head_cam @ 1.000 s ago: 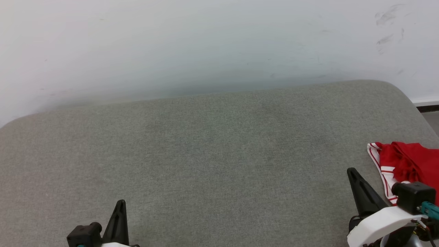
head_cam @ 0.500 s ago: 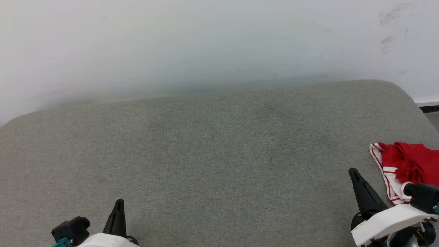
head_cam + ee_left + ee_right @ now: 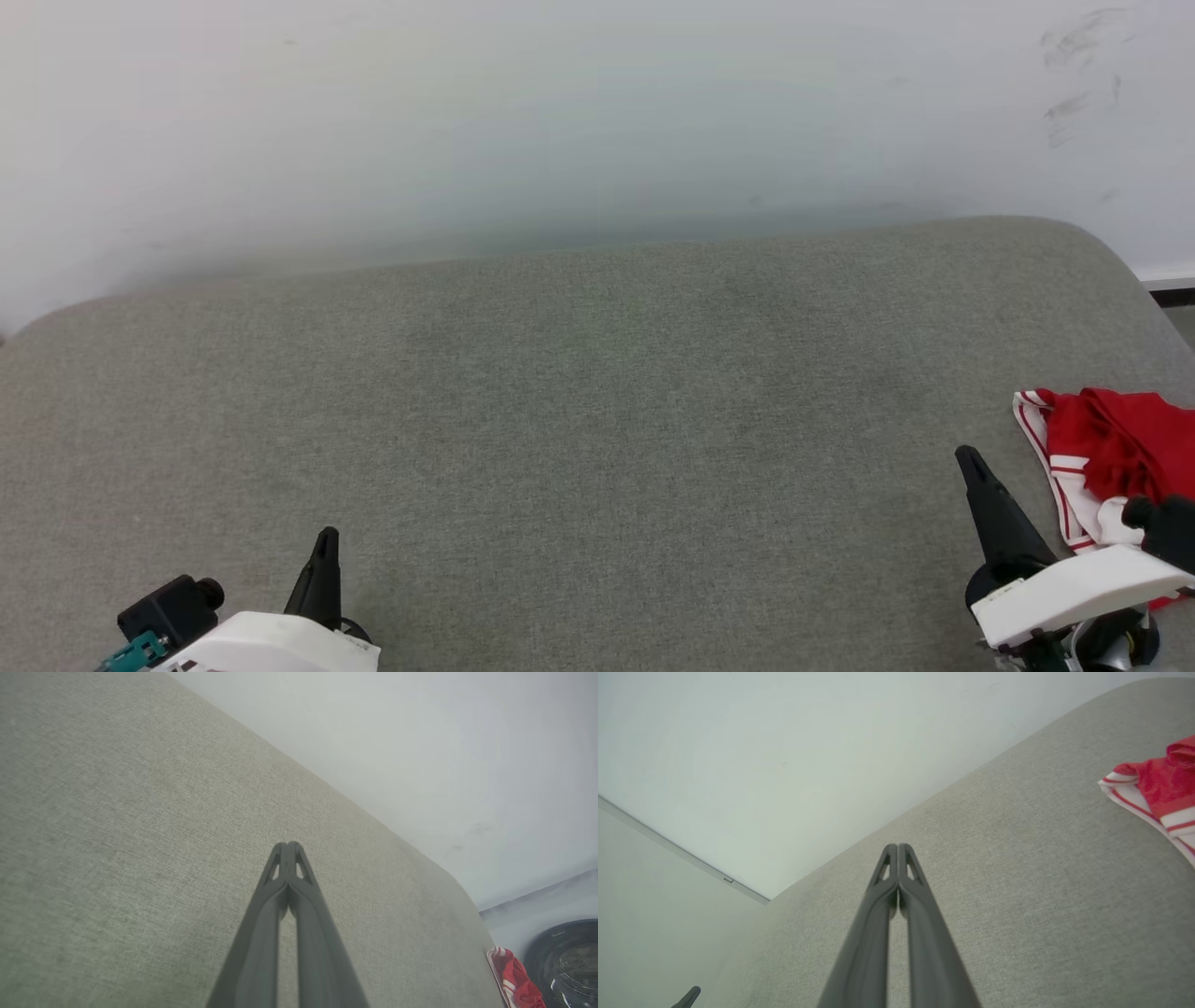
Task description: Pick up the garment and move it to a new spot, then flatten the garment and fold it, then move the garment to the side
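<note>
A: Where is the garment (image 3: 1111,448)?

B: Bunched up at the 3 o'clock edge of the grey padded surface (image 3: 597,420) in the head view. It is a red heap with a white, red-striped sleeve hem showing on the side that faces the middle of the surface. Its far right part runs out of that view.

A: And relative to the right gripper (image 3: 966,457)?

B: From the fingertips, the garment sits at about 3 o'clock, near but apart. A strip of bare grey fabric lies between the tips and the striped hem. In the right wrist view the cloth lies at roughly 2 o'clock from the tips, well off the line of the fingers.

A: Are those fingers grasping anything?

B: No. They are pressed together tip to tip with nothing between them, and they point toward the 11 o'clock side in the head view.

A: What about the left gripper (image 3: 327,537)?

B: It is low at 7 o'clock in the head view, far across the surface from the garment. Its fingers are also clenched together on nothing. From its own wrist view the garment is a small red patch at about 4 o'clock from the tips, at the surface's far corner. A dark round object (image 3: 565,961) sits just beyond that patch, and I cannot tell what it is.

A: What is behind it all?

B: A pale wall (image 3: 560,121) at 12 o'clock, with a few scuff marks toward 1 o'clock.
</note>
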You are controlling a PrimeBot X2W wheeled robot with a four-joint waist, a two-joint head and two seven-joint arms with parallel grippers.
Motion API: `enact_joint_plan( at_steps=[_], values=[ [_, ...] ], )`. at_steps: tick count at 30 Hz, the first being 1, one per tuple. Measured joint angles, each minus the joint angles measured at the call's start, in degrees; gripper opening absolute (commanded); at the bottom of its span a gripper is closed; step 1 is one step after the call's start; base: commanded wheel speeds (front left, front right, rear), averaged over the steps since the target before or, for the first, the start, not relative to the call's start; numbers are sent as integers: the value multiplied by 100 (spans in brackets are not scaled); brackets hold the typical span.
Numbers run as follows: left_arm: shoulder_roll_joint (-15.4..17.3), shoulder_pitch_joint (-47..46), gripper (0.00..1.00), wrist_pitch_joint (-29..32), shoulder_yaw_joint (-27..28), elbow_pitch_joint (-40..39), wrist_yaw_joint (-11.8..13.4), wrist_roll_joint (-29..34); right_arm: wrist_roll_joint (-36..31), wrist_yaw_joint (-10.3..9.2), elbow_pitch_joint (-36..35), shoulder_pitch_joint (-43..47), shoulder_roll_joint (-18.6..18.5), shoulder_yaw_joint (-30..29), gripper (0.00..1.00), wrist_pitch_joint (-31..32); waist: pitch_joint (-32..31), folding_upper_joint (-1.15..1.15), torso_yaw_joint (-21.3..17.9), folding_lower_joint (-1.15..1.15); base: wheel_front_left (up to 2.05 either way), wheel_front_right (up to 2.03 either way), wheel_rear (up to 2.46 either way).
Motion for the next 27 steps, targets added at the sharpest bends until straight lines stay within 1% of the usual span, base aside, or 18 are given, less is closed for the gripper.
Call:
enact_joint_plan(
  at_steps=[1,2,3,4,17,18,27],
  values=[
    [-27,-46,0,60,57,29,-53,-197,223,0,42,-16,8,-23,0,1,5,0,9,0,0,0,0],
    [-36,-74,0,75,75,41,-77,-265,303,0,59,-17,11,-30,0,1,7,0,12,0,0,0,0],
    [-36,-74,0,75,75,41,-77,-265,303,0,59,-17,11,-30,0,1,7,0,12,0,0,0,0],
    [-62,-109,0,114,103,54,-109,-387,454,0,96,-23,16,-46,0,2,11,0,18,0,0,0,0],
    [-213,-231,0,349,339,160,-350,-1148,1351,0,279,-149,56,-126,0,24,34,0,59,0,0,0,0],
    [-254,-298,0,420,419,189,-403,-1373,1605,0,341,-186,70,-148,0,25,42,0,71,0,0,0,0],
    [-356,-371,0,565,559,269,-548,-1819,2152,0,442,-252,94,-205,0,43,58,0,99,0,0,0,0]
  ],
)
